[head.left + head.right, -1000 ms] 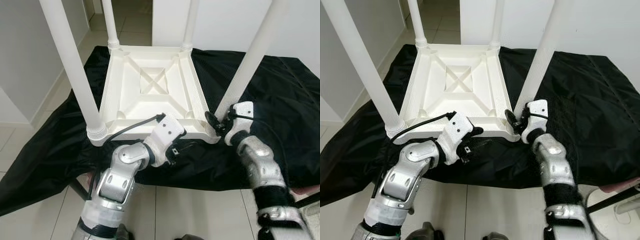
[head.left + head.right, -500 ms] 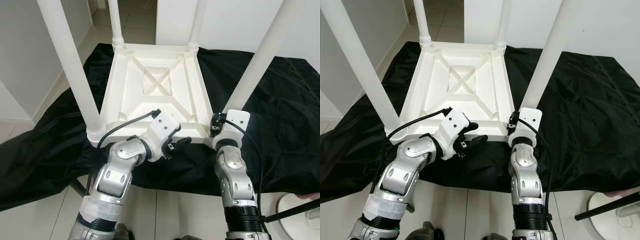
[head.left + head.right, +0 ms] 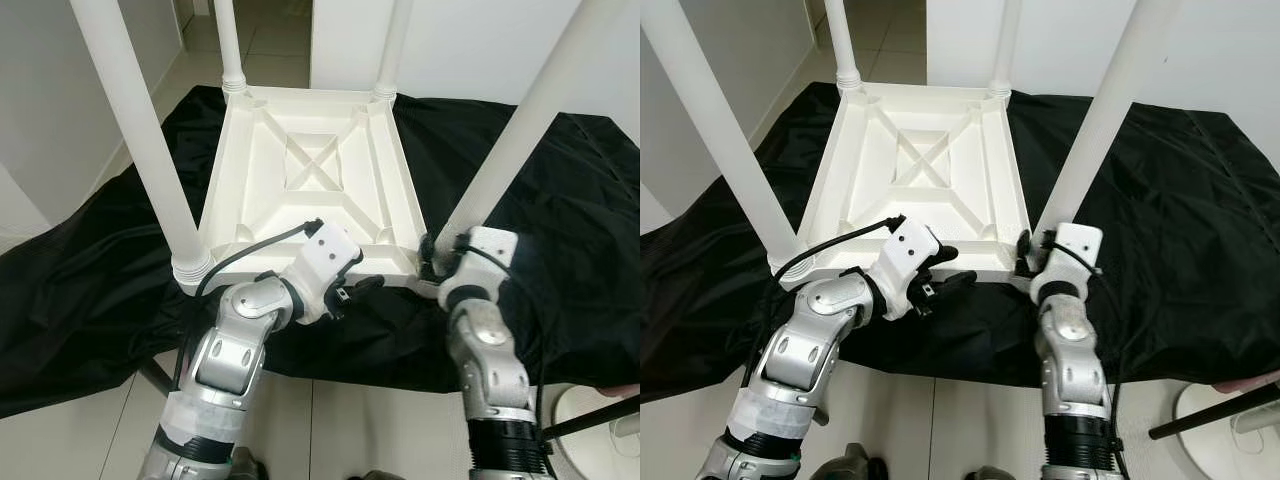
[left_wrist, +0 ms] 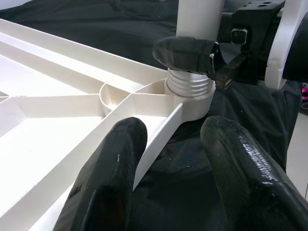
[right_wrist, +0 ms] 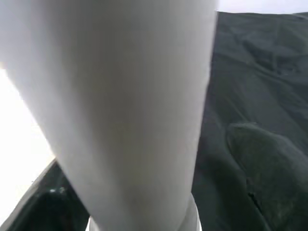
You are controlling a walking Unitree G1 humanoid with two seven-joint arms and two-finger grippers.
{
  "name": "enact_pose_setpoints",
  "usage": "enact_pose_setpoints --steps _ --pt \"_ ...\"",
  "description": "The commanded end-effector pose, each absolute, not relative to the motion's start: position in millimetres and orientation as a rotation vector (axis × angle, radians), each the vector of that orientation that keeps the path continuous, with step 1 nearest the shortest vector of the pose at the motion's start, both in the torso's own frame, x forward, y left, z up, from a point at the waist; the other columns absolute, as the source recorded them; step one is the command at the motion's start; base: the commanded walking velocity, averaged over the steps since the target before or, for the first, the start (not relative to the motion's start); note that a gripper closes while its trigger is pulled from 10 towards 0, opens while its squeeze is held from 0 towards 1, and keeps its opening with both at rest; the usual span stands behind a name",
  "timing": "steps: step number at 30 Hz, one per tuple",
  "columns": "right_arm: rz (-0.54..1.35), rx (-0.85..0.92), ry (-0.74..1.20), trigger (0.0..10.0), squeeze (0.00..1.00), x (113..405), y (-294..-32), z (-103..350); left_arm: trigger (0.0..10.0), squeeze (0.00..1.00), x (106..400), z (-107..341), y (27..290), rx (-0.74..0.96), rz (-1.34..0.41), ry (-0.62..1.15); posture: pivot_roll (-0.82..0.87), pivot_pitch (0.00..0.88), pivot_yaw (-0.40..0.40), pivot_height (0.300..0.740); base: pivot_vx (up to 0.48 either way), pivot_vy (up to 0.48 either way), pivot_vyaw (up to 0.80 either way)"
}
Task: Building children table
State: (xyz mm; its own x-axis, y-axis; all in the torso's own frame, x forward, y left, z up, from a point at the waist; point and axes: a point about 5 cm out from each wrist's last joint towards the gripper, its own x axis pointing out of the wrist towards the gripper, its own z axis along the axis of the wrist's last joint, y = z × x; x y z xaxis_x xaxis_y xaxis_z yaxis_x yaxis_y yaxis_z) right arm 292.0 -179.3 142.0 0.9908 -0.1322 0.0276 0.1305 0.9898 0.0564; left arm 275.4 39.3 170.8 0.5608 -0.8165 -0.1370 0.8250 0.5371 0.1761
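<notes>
- A white plastic children table (image 3: 312,175) is seen upside down on a black cloth (image 3: 560,200), which is spread over a raised work table on a tiled floor (image 3: 80,440).
- Four white legs are standing up from the corners of the table: two far legs, a near left leg (image 3: 140,140) and a near right leg (image 3: 520,130).
- The near right leg is seated in its corner socket, where a ribbed threaded collar (image 4: 190,85) is visible at the foot of the leg.
- The left gripper (image 4: 168,159) is placed at the near edge of the table, and its two black fingers (image 4: 113,168) are held apart, with the rim of the table between them; the rim is not squeezed.
- The right gripper (image 3: 432,262) is placed at the base of the near right leg. One of its fingers (image 4: 185,52) is pressed against the leg just above the collar, and the leg is between the fingers, but the claw is open around it.
- In the right wrist view, the near right leg is seen very close and blurred.
</notes>
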Motion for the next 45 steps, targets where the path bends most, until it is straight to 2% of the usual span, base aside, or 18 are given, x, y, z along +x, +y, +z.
enact_pose_setpoints --steps 1,2,3,6,8,12,19,20,21,22,23,24,37,38,45 --pt "-0.082 0.059 -0.045 10.0 0.37 293 -184 141 10.0 0.0 283 170 44 0.235 -0.803 0.028 -0.01 0.015 -0.02 0.74 0.0 0.0 0.0" --pt "0.006 0.045 -0.051 10.0 0.0 296 -191 140 10.0 0.0 282 170 43 0.236 -0.808 0.027 -0.01 0.015 -0.019 0.74 0.0 0.0 0.0" --pt "0.006 0.045 -0.051 10.0 0.0 296 -191 140 10.0 0.0 282 170 43 0.236 -0.808 0.027 -0.01 0.015 -0.019 0.74 0.0 0.0 0.0" --pt "0.19 -0.005 -0.053 10.0 0.0 297 -203 138 10.0 0.0 282 170 41 0.238 -0.815 0.026 -0.01 0.014 -0.017 0.74 0.0 0.0 0.0" --pt "0.19 -0.005 -0.053 10.0 0.0 297 -203 138 10.0 0.0 282 170 41 0.238 -0.815 0.026 -0.01 0.014 -0.017 0.74 0.0 0.0 0.0" --pt "0.395 -0.075 -0.04 10.0 0.0 301 -209 140 10.0 0.0 282 170 41 0.242 -0.821 0.025 -0.01 0.013 -0.006 0.74 0.0 0.0 0.0" --pt "0.519 -0.173 -0.027 10.0 0.0 314 -209 148 10.0 0.0 282 171 40 0.248 -0.827 0.022 -0.01 0.008 0.001 0.74 0.0 0.0 0.0" --pt "0.538 -0.185 -0.026 5.4 0.0 318 -210 150 10.0 0.0 282 172 40 0.249 -0.828 0.021 -0.01 0.008 0.001 0.74 0.0 0.0 0.0" --pt "0.553 -0.189 -0.023 5.4 0.0 320 -210 151 10.0 0.0 282 172 40 0.25 -0.828 0.02 -0.01 0.008 0.001 0.74 0.0 0.0 0.0" --pt "0.585 -0.203 -0.018 0.9 0.0 323 -210 151 10.0 0.0 282 173 40 0.251 -0.827 0.018 0.0 0.005 0.003 0.74 0.0 0.0 0.0" --pt "0.585 -0.203 -0.018 0.9 0.0 323 -210 151 10.0 0.0 282 173 40 0.251 -0.827 0.018 0.0 0.005 0.003 0.74 0.0 0.0 0.0" --pt "0.601 -0.212 -0.001 0.0 0.0 324 -211 148 10.0 0.0 282 173 41 0.252 -0.826 0.017 0.0 0.005 0.003 0.74 0.0 0.0 0.0" --pt "0.647 -0.18 0.055 0.0 0.0 318 -219 132 10.0 0.0 282 174 40 0.25 -0.826 0.016 0.0 0.01 0.01 0.74 0.0 0.0 0.0" --pt "0.647 -0.175 0.057 10.0 0.0 317 -219 130 10.0 0.0 282 174 40 0.251 -0.828 0.016 0.0 0.01 0.01 0.74 0.0 0.0 0.0" --pt "0.564 -0.14 0.024 10.0 0.0 318 -211 131 10.0 0.0 283 174 40 0.254 -0.832 0.016 -0.01 0.012 0.02 0.74 0.0 0.0 0.0"
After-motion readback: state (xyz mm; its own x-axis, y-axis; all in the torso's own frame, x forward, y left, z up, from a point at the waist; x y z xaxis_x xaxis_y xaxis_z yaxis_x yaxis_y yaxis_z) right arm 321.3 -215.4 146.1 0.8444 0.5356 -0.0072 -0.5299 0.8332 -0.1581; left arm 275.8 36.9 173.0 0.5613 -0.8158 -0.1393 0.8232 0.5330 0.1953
